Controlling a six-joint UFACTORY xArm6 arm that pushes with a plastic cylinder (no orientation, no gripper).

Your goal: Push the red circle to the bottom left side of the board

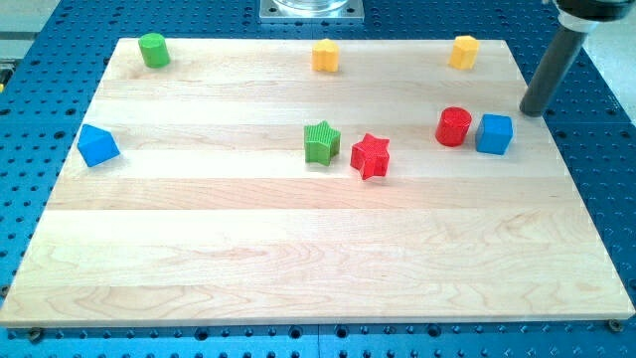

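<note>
So the red circle sits on the right side of the worktop, a bit toward the far half. The blue cube is right up against its right side, touching or as good as. To its left, a little nearer, is the red star, and just left of that the green star; those two stars are almost touching and the red one lies along the line toward the near-left corner.

Along the far edge: a green cylinder at the left, a yellow block in the middle and another yellow block toward the right. A blue block sits at the left edge.

The whole near half of the wood is open, near-left corner included.

There's no hand on this rig, just a rod, so nothing to open or close. My tip is down by the right edge, right of and slightly beyond the blue cube, with a small gap.

The red circle stands upright, round face up, so it has no real long axis or heading.
</note>
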